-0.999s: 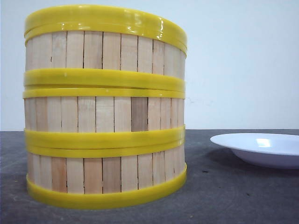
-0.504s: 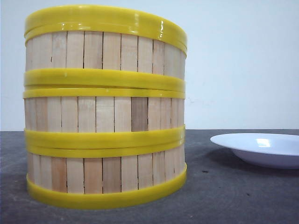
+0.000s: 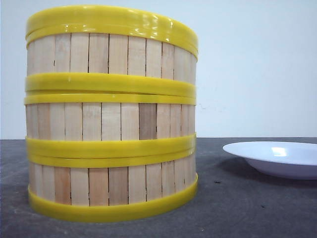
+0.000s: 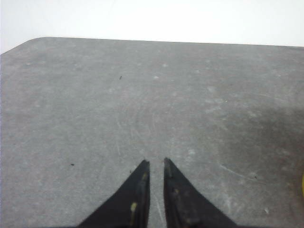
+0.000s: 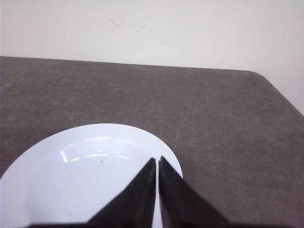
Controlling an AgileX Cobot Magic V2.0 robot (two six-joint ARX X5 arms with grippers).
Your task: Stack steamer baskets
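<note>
Three steamer baskets (image 3: 111,114) stand as one column on the dark table (image 3: 247,208), rims touching rims, the stack sitting left of the white plate (image 3: 277,157) and apart from it, so the stacking looks done. Left gripper (image 4: 156,164) has its fingertips nearly together with only a thin slit between, holding nothing, over bare table; a sliver of yellow at the frame edge may be a basket rim, too small to tell. Right gripper (image 5: 157,160) is pinched closed and empty, hanging over the near rim of the plate. Main risk from here: the column is tall for its footprint, and the rims between the middle and bottom baskets look slightly uneven on the plate side, so any arm sweeping past could knock the upper baskets off or tip the whole stack toward the plate. Second risk: right gripper dipping would clip the plate and skid it into the stack. Pull both arms clear, away from the stack.
</note>
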